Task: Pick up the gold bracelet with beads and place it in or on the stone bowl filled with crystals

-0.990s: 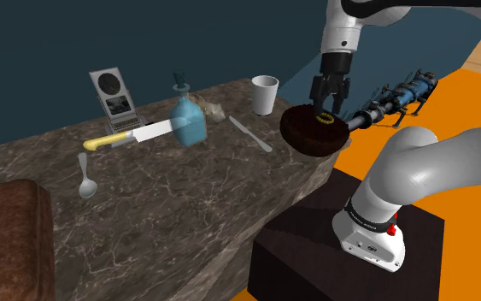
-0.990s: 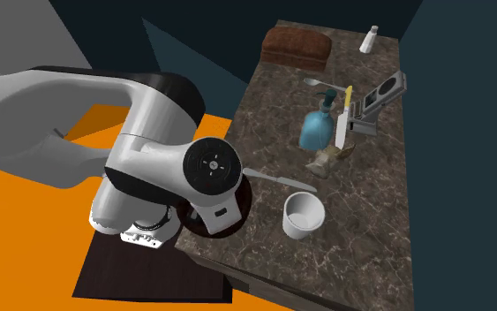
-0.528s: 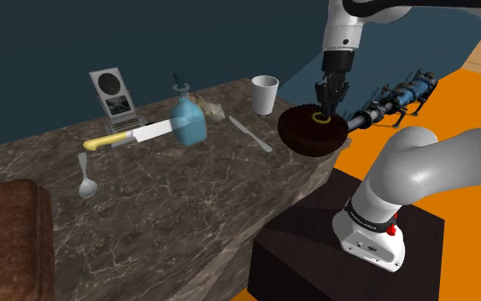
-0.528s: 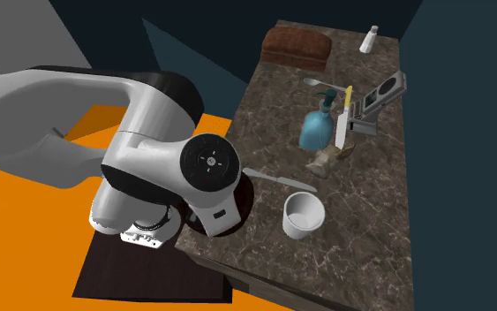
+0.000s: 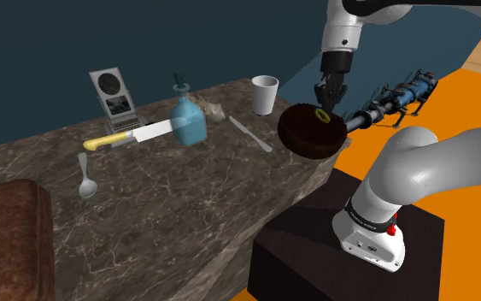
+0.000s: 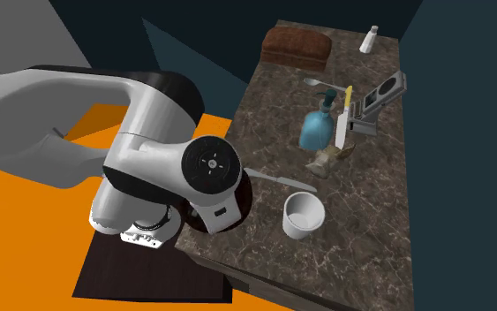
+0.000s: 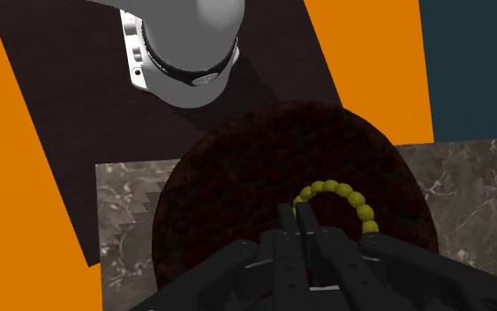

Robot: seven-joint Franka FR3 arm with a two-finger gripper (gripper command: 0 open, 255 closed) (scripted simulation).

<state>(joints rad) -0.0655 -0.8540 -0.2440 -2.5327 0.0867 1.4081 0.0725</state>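
Right of centre in the shoulder view, at the corner of the surface [image 5: 187,197] nearest the stand [image 5: 307,244]: the hand [image 5: 327,102] hangs just above the bowl [image 5: 302,137], pointing down.
- Hand: fingers drawn right together, barely a slit between them in the wrist view [image 7: 296,212].
- Bracelet [image 5: 322,113]: directly under the tips, over the bowl's dark inside.
- Wrist view: the bracelet [image 7: 339,190] is an arc of yellow-gold beads. One end starts right at the fingertips [image 7: 287,221] and looks nipped there. The arc curves away and comes back, and the other end goes behind the hand's body.
- Bowl [image 7: 237,177]: round, dark brown, rough. It straddles the surface's edge, part over the marble, part over the stand's dark top.

Rest of the surface, shoulder view:
- White cup [image 5: 265,93], upper middle, near the bowl on its left.
- Grey table knife [image 5: 249,133], below the cup.
- Blue bottle [image 5: 188,122], centre.
- Yellow-handled knife [image 5: 131,135], touching the bottle's left side.
- Spoon [image 5: 85,177], left.
- Brown block [image 5: 8,244], lower left corner.

Second exterior view: the arm [image 6: 176,168] stands in front of the bowl, with the cup [image 6: 304,215] to its right.
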